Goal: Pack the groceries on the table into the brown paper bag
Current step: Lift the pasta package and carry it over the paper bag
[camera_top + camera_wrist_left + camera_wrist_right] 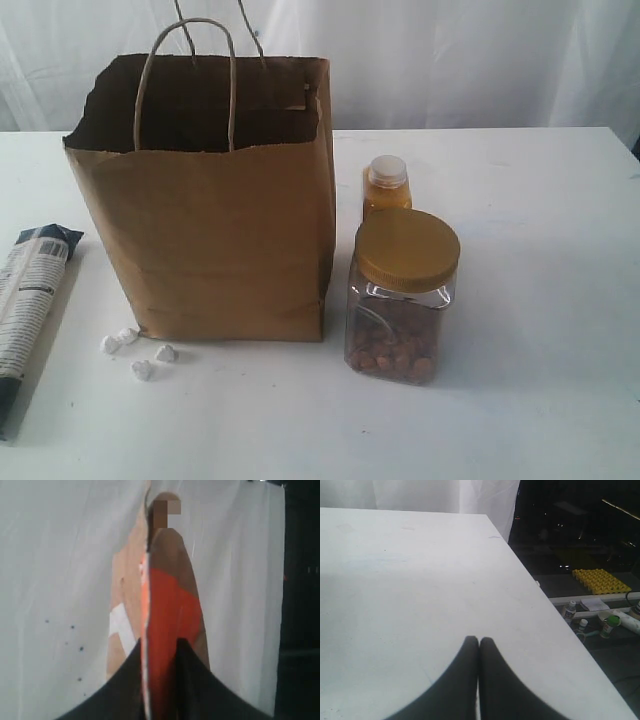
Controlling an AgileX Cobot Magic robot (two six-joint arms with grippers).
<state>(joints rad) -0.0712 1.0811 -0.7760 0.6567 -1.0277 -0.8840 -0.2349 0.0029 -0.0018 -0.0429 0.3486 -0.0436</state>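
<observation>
While bag (205,240) stands open toward left edge: jar (400,300), bottle (386,185) just beside it, right-edge side
left gripper (160,647): clamped on pouch (172,605)
right gripper (479,640): pressed closed, empty, near table (395,580) edge

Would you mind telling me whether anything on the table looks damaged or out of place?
The brown paper bag has a ragged, torn top rim at its left corner, and four small white lumps lie scattered on the table by its front left base. The nut jar and orange bottle stand upright.
</observation>
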